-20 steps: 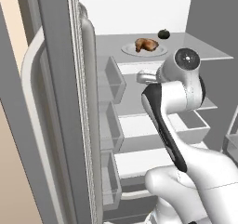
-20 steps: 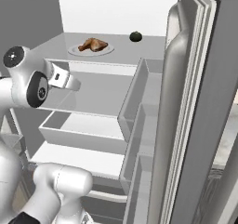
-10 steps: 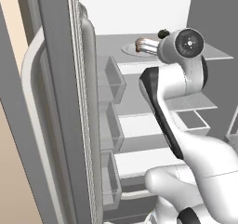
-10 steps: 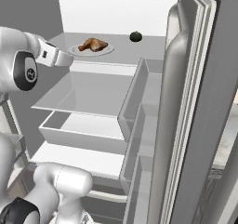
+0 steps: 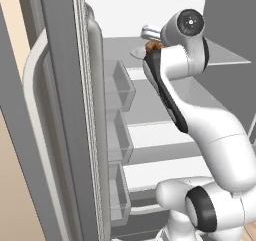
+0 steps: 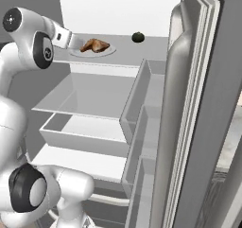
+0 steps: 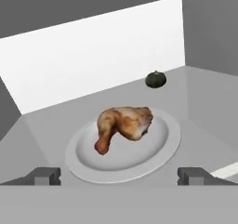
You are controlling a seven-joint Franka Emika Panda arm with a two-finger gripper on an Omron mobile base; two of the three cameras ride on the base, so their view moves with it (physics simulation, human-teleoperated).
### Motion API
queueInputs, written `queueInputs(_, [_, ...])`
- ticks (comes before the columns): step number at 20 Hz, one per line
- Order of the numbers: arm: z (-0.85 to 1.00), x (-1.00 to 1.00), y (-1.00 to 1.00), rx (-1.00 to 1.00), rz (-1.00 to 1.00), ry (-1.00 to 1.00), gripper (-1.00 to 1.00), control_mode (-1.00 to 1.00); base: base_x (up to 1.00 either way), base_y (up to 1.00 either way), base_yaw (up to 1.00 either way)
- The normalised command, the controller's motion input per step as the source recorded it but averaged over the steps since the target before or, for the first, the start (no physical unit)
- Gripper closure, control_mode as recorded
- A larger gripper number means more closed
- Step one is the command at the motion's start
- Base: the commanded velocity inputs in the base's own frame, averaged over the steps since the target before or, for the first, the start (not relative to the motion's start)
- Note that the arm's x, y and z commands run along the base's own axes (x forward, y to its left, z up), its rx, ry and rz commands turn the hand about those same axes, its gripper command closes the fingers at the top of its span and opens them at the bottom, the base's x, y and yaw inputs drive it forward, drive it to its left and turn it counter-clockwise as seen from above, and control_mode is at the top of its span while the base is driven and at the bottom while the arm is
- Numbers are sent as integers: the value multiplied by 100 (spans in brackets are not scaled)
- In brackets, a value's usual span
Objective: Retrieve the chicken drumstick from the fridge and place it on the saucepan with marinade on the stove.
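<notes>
Even, bright, rendered light fills all three views, with no glare and no visible lamp. The white back wall of the tall grey fridge (image 7: 93,56) glows brightest, upper centre in the hand view. Shadows are faint; edges look soft and slightly blurred throughout.

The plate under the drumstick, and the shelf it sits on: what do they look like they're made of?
The plate looks like glazed ceramic or plain white plastic: smooth, pale, with a raised rim and soft shading, no pattern. The shelf reads as matte grey plastic or coated metal: flat, even grey, no gloss or reflection. Both are rendered, so the look leaves it open. The chicken drumstick is browned, lumpy meat.
</notes>
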Motion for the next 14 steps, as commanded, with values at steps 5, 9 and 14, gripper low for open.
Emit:
queueInputs(5, [-23, 36, 0, 0, 1, 10, -100, -100, 0, 0, 0])
queueInputs(9, [-26, 33, 0, 0, 0, 7, -100, -100, 0, 0, 0])
queueInputs(14, [-19, 24, 0, 0, 0, 8, -100, -100, 0, 0, 0])
